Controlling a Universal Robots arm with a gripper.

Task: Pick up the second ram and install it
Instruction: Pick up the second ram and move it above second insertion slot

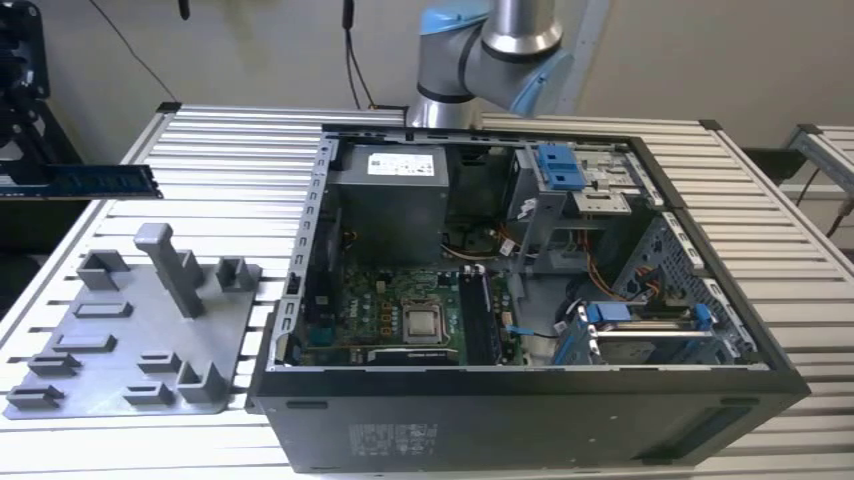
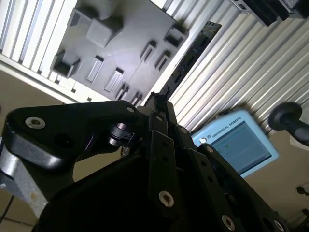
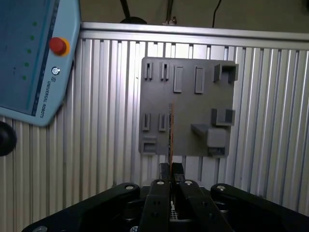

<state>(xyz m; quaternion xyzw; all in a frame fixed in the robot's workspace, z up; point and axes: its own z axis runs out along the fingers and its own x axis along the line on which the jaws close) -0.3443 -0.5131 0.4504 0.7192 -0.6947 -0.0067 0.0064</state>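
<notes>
Looking at the first wrist view, you find the pincer (image 3: 171, 170) shut hard on the second ram (image 3: 170, 128). Its black fingertips (image 3: 165, 170) pinch the stick partway along. You see the board edge-on, as a thin dark line with a trace of orange. It runs away from the camera in front of the grey fixture plate (image 3: 193, 111).

In the second wrist view the same grip shows from the side. The fingers meet partway along the second ram (image 2: 186, 60). The dark board with its black chips reaches out past the plate's corner, over the ribbed aluminium tabletop (image 2: 251, 63). A pale-blue teach pendant (image 2: 236, 140) sits near the tabletop's edge.

In the exterior view the second ram (image 1: 100, 182) hangs level in the air at about ten o'clock from the open computer case (image 1: 534, 420). It looks blue-green, with its long side across the picture, well apart from the case. The fixture plate lies flat on the tabletop at about nine o'clock from the case, just beside its side wall, with its upright posts bare.

Inside the case you can see the green motherboard (image 1: 387, 310) on the floor, with the processor socket (image 1: 424, 322) near its middle. The arm (image 1: 501, 45) rises at twelve o'clock, behind the case.
</notes>
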